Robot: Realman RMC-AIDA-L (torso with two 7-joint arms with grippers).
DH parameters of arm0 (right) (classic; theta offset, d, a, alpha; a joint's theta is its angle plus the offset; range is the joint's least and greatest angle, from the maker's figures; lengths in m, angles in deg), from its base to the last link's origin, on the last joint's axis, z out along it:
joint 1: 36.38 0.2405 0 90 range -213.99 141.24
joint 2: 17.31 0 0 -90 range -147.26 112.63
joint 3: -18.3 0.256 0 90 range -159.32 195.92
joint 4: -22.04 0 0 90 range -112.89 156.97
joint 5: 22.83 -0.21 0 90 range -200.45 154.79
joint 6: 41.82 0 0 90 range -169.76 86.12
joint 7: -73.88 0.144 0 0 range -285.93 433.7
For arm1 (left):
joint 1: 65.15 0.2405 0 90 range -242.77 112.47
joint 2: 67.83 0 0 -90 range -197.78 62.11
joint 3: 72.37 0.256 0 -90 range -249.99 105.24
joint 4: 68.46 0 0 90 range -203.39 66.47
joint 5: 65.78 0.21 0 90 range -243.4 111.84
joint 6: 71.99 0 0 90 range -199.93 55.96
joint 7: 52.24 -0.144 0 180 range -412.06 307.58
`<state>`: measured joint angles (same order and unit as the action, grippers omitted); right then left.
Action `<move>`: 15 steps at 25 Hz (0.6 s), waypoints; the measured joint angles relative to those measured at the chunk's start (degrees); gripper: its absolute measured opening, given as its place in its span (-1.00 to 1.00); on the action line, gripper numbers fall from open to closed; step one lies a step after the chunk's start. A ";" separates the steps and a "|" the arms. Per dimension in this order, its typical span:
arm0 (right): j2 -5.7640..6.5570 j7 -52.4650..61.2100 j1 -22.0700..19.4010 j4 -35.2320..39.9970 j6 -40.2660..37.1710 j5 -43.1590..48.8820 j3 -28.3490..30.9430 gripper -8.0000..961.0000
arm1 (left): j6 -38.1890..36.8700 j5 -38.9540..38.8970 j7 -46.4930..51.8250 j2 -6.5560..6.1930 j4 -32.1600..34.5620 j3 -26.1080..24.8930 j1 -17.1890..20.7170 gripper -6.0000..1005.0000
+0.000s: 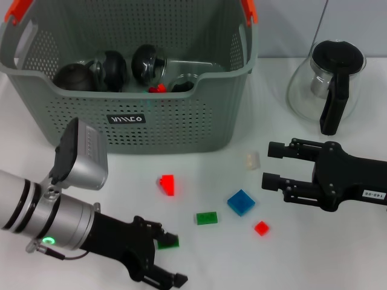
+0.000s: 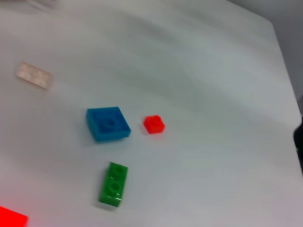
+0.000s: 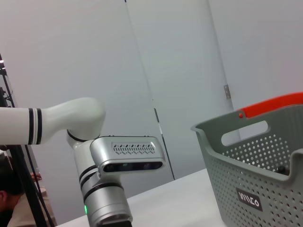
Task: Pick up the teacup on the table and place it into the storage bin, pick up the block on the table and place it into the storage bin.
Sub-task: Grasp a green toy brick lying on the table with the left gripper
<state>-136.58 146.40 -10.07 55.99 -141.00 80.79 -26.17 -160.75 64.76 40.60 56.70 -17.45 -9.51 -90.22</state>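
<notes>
White lettering is seen on a small black label on the front wall of the storage bin, but the characters cannot be made out with certainty. A small white tag with "140-06" or similar is carried on the right arm's black housing, near the picture's right edge.

The left gripper is held low over the white table, the right one higher. The left gripper is reached in from the lower left, its silver forearm lit by a green ring, with its black fingers spread apart and nothing held between them. A dark green block lies right at its upper finger; whether it is touched cannot be told. The right gripper is extended from the right edge, pointing toward the bin, its two fingers parted and empty.

Further blocks are scattered on the table between the grippers: a red wedge-shaped block, a green two-stud block, a blue square block, a small red block and a pale translucent block, the last just beside the right gripper's upper finger. The bin stands behind them, and dark round objects are already held inside it. A glass teapot with a black lid stands beside the bin.
</notes>
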 joint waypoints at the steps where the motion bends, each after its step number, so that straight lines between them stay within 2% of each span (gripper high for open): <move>1: 0.00 0.00 -0.06 0.00 -0.02 0.00 0.00 0.49 | 0.34 -0.14 0.02 0.00 -0.01 -0.11 -0.02 0.76; 9: 0.09 0.00 -0.35 -0.09 -0.06 0.00 0.00 0.49 | 2.68 -1.98 0.47 -0.27 0.66 -1.29 -0.04 0.75; 15: 0.16 0.00 -0.48 -0.04 -0.14 0.00 0.11 0.49 | -1.01 -2.89 0.34 -0.38 2.81 -3.69 0.42 0.74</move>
<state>-136.41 146.40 -10.55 55.94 -141.14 80.79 -26.07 -161.77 61.87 40.93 56.33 -14.65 -13.20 -89.80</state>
